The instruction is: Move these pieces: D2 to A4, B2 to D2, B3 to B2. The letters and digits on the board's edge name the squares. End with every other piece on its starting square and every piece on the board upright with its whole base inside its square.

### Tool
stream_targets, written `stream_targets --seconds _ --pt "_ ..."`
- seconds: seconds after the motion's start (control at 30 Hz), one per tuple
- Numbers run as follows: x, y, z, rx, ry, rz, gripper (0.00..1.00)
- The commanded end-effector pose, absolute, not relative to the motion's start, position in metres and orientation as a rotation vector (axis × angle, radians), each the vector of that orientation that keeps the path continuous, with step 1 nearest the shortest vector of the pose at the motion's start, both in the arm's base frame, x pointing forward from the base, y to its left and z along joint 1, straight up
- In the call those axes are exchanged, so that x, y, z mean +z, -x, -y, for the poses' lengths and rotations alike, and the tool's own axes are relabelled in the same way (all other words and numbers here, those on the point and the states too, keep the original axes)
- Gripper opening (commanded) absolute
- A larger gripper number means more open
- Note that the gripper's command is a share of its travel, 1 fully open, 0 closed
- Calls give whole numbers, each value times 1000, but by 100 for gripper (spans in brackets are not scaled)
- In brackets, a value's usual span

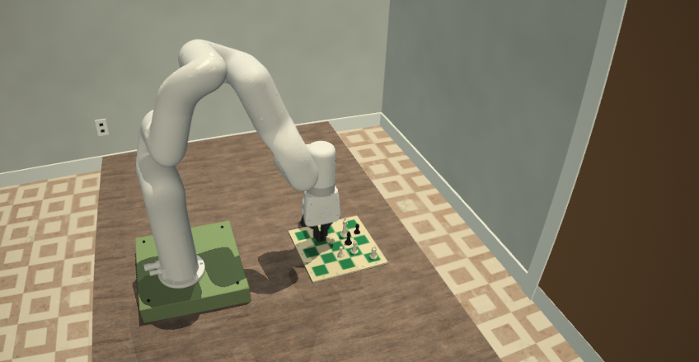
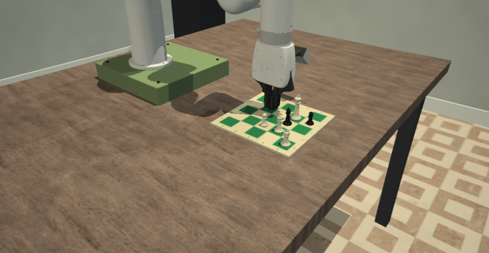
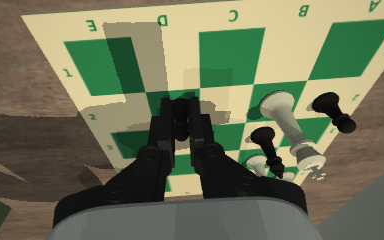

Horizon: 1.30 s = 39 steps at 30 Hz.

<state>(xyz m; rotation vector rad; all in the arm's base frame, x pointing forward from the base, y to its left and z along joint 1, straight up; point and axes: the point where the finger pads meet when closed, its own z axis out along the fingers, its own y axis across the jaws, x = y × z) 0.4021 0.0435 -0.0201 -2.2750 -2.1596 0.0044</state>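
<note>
- Green base [image 2: 164, 74] sits toward the table's [image 2: 102, 168] back-left part, carrying the arm [image 2: 143, 21].
- Board [image 2: 236, 130] lies near the right edge, about midway along it.
- Gripper [image 3: 180, 131] stands upright over D2, its fingers pinching the black pawn [image 3: 180, 120] from both sides; pawn upright on that square.
- White king [image 3: 286, 122] stands on B2, right of the gripper in the wrist view.
- Black piece [image 3: 269, 145] stands on B3, just beside the king.
- Another black pawn [image 3: 335, 111] stands near the board's A edge.
- White pieces [image 2: 279, 127] stand toward the board's front corner.
</note>
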Motion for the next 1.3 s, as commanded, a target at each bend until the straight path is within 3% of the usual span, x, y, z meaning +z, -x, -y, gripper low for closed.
stream_targets --seconds 0.0,1.27 --pt "-20 -402 -43 6 2274 2159 0" --pt "7 -402 -43 6 2274 2159 0"
